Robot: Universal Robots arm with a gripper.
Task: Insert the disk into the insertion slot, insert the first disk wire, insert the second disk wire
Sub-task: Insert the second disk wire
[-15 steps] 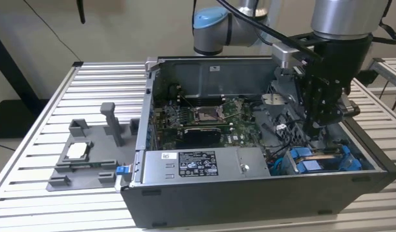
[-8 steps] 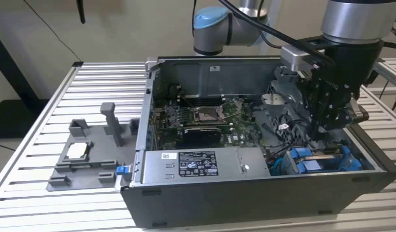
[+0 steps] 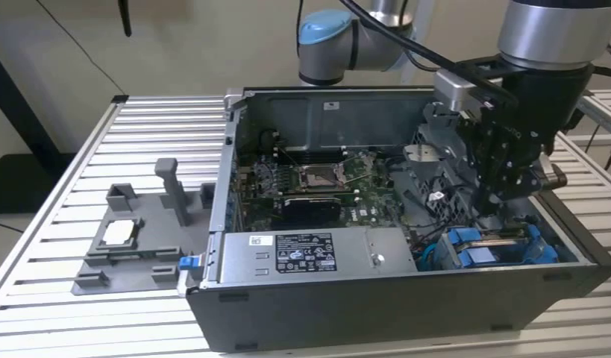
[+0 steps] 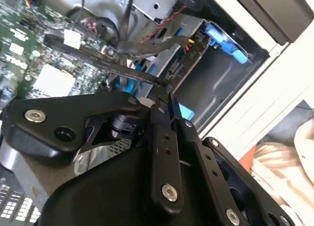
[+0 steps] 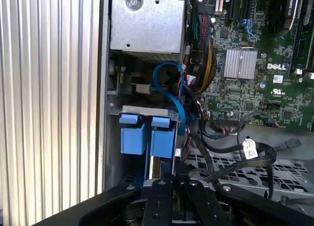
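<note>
The open computer case lies on its side on the slatted aluminium worktop, its interior facing up so the arm can reach in from above. The gripper hangs low over the corner of the case nearest the exterior view's right, just above the drive cage. There the insertion slot shows bright blue plastic fittings, and the first wrist view shows two blue tabs side by side at the cage mouth — to my eye the disk already sits in its bay, though only a pale sliver of it shows beneath the tabs. In the second wrist view the fingers are pressed close together, and their tips meet a flat black cable that runs taut across the motherboard toward the cage; they look to be pinching its end near the connector, which suits feeding a disk wire toward the drive, but the contact point is too dark to be sure. A blue data cable loops above the cage beside the grey power-supply box. On the worktop toward the exterior view's left stands a grey parts fixture, right beside the case.
</note>
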